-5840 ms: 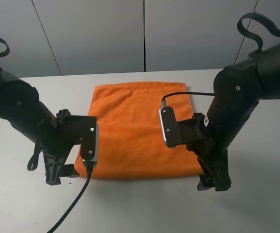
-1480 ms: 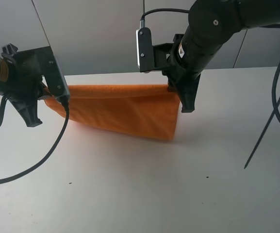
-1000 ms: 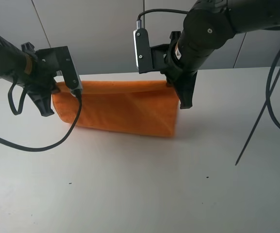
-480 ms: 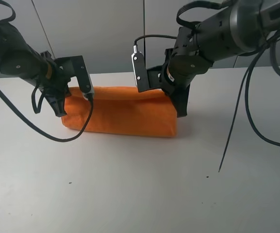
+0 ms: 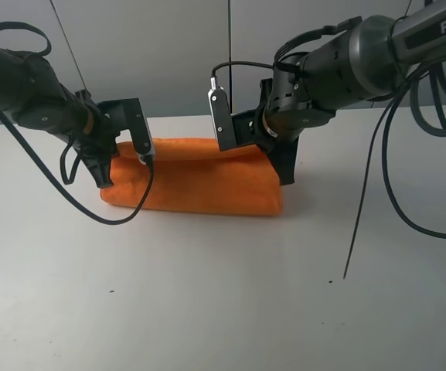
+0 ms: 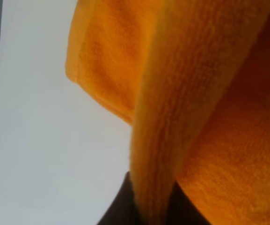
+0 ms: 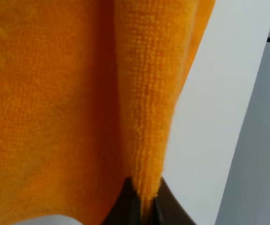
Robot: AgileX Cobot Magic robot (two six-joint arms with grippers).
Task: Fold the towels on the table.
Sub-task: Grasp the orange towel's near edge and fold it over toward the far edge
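The orange towel point(image 5: 195, 178) lies folded over on the white table point(image 5: 223, 294), as a long band near the far middle. My left gripper point(image 5: 108, 176) is shut on the towel's left end; the left wrist view shows a pinched ridge of orange cloth point(image 6: 158, 140) running into the jaws. My right gripper point(image 5: 286, 175) is shut on the towel's right end; the right wrist view shows a pinched fold of cloth point(image 7: 146, 117) between the dark fingertips point(image 7: 125, 206). Both grippers are a little way above the tabletop. The towel's white label is hidden.
Black cables point(image 5: 362, 224) hang from the right arm over the table's right side. A cable point(image 5: 91, 212) loops from the left wrist camera in front of the towel's left end. A grey panelled wall point(image 5: 168, 54) stands behind the table.
Both grippers have carried the towel's near edge up and over to the far edge. The flat towel is now folded in half and is still held up at both ends.
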